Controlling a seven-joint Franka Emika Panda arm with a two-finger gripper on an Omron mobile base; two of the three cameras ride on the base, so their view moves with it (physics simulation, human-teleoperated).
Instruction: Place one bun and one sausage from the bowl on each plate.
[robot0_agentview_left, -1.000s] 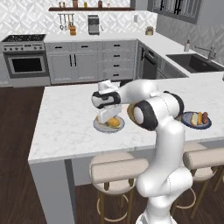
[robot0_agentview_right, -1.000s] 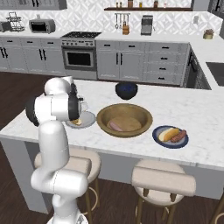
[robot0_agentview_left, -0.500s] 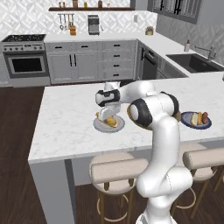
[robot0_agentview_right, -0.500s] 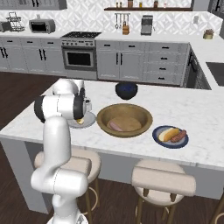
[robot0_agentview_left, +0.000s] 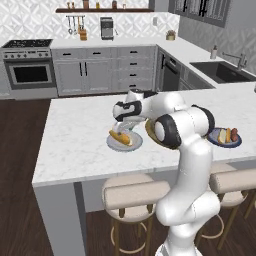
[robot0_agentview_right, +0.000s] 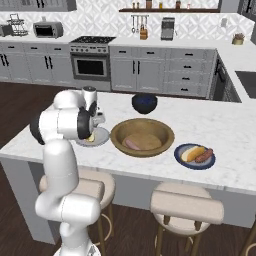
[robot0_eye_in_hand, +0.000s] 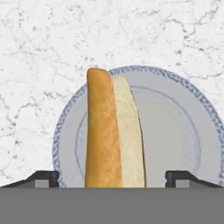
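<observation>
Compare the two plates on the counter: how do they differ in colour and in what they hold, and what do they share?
The light grey plate is pale with a speckled rim; the dark blue plate is dark-rimmed. The light grey plate holds a bun alone, under the open tool; the dark blue plate holds a bun and a sausage. Both are small, round, flat and flank the wooden bowl.

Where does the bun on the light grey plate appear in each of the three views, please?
Left base view: the bun lies centre, just under the gripper.
Right base view: mid-left, mostly hidden by the arm.
Hand view: centre, upright.
Shared landmark: the light grey plate beneath it.
</observation>
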